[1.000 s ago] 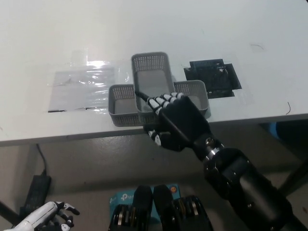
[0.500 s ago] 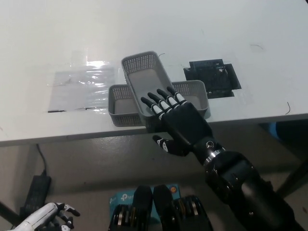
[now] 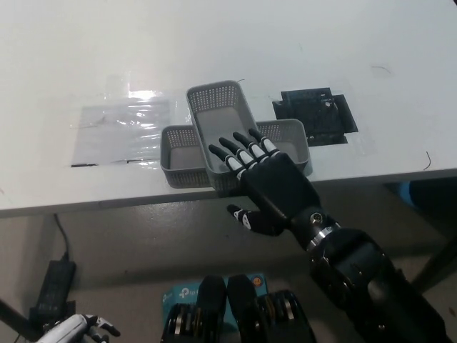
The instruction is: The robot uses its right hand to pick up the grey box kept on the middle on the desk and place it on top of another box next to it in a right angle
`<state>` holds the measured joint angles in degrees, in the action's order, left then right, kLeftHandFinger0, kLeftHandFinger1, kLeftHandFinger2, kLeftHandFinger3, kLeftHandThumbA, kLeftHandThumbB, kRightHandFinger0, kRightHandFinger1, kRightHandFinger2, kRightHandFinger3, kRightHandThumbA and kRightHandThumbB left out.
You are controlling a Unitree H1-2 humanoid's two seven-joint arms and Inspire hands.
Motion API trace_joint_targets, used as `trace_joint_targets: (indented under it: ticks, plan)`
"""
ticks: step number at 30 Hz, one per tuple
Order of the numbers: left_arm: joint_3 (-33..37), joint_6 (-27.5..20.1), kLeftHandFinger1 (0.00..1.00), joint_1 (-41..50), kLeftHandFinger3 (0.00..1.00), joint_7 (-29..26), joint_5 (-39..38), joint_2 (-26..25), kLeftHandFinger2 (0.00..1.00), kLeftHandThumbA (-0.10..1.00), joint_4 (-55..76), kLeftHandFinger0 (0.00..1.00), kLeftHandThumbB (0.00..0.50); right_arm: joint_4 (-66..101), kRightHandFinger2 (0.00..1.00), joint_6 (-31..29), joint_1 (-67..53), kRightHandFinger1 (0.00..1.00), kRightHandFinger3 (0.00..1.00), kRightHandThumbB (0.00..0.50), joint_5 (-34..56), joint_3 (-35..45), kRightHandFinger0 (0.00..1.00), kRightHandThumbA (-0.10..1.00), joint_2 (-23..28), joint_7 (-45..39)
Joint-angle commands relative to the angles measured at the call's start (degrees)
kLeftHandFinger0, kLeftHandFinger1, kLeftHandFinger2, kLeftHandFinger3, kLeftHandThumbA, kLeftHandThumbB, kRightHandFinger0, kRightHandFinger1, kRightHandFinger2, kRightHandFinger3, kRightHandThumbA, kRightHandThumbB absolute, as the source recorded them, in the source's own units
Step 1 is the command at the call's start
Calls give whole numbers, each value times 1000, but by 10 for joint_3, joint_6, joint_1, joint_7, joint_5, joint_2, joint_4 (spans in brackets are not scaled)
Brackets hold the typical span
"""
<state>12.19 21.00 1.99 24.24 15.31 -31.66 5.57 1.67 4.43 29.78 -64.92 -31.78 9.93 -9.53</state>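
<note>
While spread open and holding nothing, the right hand [image 3: 268, 182] overlaps the top grey box's [image 3: 218, 125] near end.

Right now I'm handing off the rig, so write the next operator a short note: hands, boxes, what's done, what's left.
Right hand: open, fingers spread flat over the near end of the top grey box, gripping nothing.
Left hand: low at the bottom left edge, resting; barely in view, grip unclear.
Boxes: the top grey box lies crosswise on the lower grey box at the desk front edge, a bit off a true right angle.
Done: box picked and stacked.
Left: draw the right hand clear; square the angle if needed.
</note>
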Motion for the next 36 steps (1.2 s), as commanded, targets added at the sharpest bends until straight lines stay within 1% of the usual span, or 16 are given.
trace_joint_targets:
  ticks: [1, 5, 10, 16, 17, 18, 20, 24, 25, 26, 28, 30, 31, 33, 35, 36]
  plan:
    - [-2, -18, 435, 0, 659, -9, 10, -9, 572, 298, 4, 408, 319, 37, 1000, 7, 29, 1000, 1000, 461, -13, 16, 1000, 765, 0, -14]
    - [0, -14, 426, -1, 647, -7, 12, -9, 555, 313, 2, 396, 323, 51, 1000, 3, 50, 1000, 1000, 500, -14, 26, 1000, 851, -1, -25]
    - [-1, -9, 462, 0, 664, -6, 12, -7, 586, 327, 4, 436, 324, 61, 1000, 1, 71, 1000, 1000, 500, 12, 43, 1000, 801, -3, -43]
    - [-5, -17, 431, -1, 659, -8, 8, -5, 568, 299, -1, 391, 325, 94, 1000, -1, 67, 1000, 1000, 493, 18, 55, 1000, 755, 1, -61]
    - [-4, -18, 457, 0, 665, -7, 11, -7, 589, 315, 1, 425, 321, 103, 1000, -4, 62, 1000, 1000, 469, 20, 58, 1000, 735, 3, -60]
    - [-2, -14, 481, -1, 671, -7, 15, -9, 604, 331, 2, 457, 327, 148, 1000, 2, 50, 1000, 1000, 386, 26, 68, 1000, 655, 11, -82]
    - [-4, -20, 484, -1, 665, -7, 11, -7, 617, 318, -2, 464, 324, 183, 1000, 6, 35, 1000, 1000, 353, 34, 82, 1000, 549, 15, -89]
    - [-9, -20, 449, 2, 652, -9, 9, -8, 580, 303, -1, 421, 324, 276, 1000, 23, -1, 1000, 1000, 278, 75, 129, 1000, 506, 20, -111]
    - [-8, -18, 445, 3, 649, -10, 12, -8, 575, 301, 1, 413, 324, 309, 1000, 41, -16, 1000, 1000, 236, 84, 148, 909, 538, 21, -129]
    - [-10, -18, 447, 3, 648, -10, 9, -7, 576, 298, 3, 414, 324, 323, 1000, 46, -23, 1000, 1000, 237, 90, 159, 830, 540, 20, -133]
    - [-9, -15, 469, 2, 675, -9, 13, -9, 595, 316, 3, 444, 336, 357, 1000, 61, -44, 983, 1000, 192, 107, 190, 412, 512, 19, -142]
    - [-13, -9, 453, 2, 659, -7, 7, -8, 587, 301, 6, 427, 339, 368, 985, 62, -67, 745, 1000, 160, 143, 225, 293, 430, 18, -119]
    - [-13, -9, 445, 2, 655, -8, 9, -8, 579, 304, 5, 417, 345, 362, 862, 51, -79, 620, 1000, 176, 153, 241, 236, 387, 15, -93]
    - [-14, -10, 446, 3, 653, -8, 9, -8, 574, 302, 7, 418, 343, 358, 743, 39, -94, 513, 950, 156, 160, 259, 212, 380, 13, -79]
    - [-12, -11, 457, 3, 649, -7, 11, -10, 579, 320, 10, 424, 335, 336, 460, 21, -128, 210, 840, 164, 188, 291, 9, 248, 1, -32]
    - [-12, -15, 468, 3, 654, -8, 12, -10, 592, 321, 7, 440, 335, 327, 401, 21, -143, 143, 826, 164, 196, 303, 0, 245, -3, -20]
